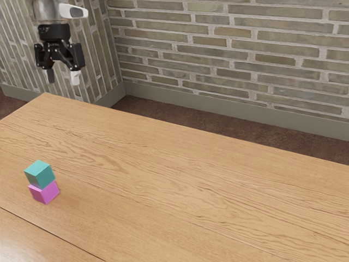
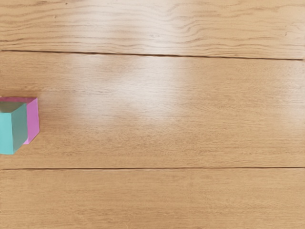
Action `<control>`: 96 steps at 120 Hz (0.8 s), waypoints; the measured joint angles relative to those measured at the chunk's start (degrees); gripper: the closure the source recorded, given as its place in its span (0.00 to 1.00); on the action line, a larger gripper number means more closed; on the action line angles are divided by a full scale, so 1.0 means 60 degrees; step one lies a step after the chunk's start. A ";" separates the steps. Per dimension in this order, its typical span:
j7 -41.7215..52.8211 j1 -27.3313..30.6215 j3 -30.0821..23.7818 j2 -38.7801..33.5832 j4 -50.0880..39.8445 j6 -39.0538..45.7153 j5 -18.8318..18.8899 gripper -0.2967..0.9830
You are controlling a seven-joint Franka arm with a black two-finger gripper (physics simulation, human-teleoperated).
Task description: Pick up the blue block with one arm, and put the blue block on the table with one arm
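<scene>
- The black gripper [image 1: 62, 79] hangs from the arm [image 1: 49, 10] in the upper part of the exterior view, toward that view's left, raised above the level of the table [image 1: 191, 180].
- Its jaws stand wide, with an open gap between the two fingertips, which point downward; one finger looks dark, the other pale.
- The blue block [image 1: 39, 173], a greenish teal in colour, sits on top of the pink block [image 1: 44, 192], touching it, and makes the upper half of a small stack.
- The two are not lined up exactly: the blue block is set a little off the pink one, toward the exterior view's left, and part of the pink block's top shows beside it.
- The pink block rests on the table, near the exterior view's left, and bears the blue one.
- The gripper is well apart from both blocks.
- In the wrist view the same pair lies off to one side, partly cut by the border, the blue block overlapping the pink one.
- The table is light brown wood with wavy grain and dark seams between its boards.
- Behind it are a brick wall [image 1: 245, 54], a grey-green baseboard [image 1: 218, 106] and a reddish-brown floor [image 1: 180, 116].
</scene>
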 joint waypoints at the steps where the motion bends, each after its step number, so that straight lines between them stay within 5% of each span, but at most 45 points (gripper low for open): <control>1: 0.0001 0.0001 -0.0002 0.0000 -0.0001 0.0064 -0.0002 0.23; 26: 0.0024 0.0033 -0.0019 -0.0053 -0.0022 0.1043 -0.0003 0.23; 30: 0.0068 -0.0005 -0.0132 -0.0435 0.1011 0.0989 0.0141 0.23; 42: 0.0245 0.0495 -0.2009 -0.2020 0.2115 0.0612 0.0740 0.23; 66: 0.0658 -0.2643 -0.3052 -0.1087 0.1636 0.0283 0.2273 0.23; 76: 0.0808 -0.3121 -0.3098 -0.1804 -0.0515 0.0840 0.2388 0.23; 79: 0.0849 -0.2747 -0.3083 -0.2567 -0.1970 0.1239 0.2333 0.24; 87: 0.0956 0.0813 -0.3185 -0.4329 -0.5651 0.2553 0.2171 0.24; 96: 0.1072 0.2048 -0.3149 -0.5349 -0.8279 0.4119 0.2079 0.24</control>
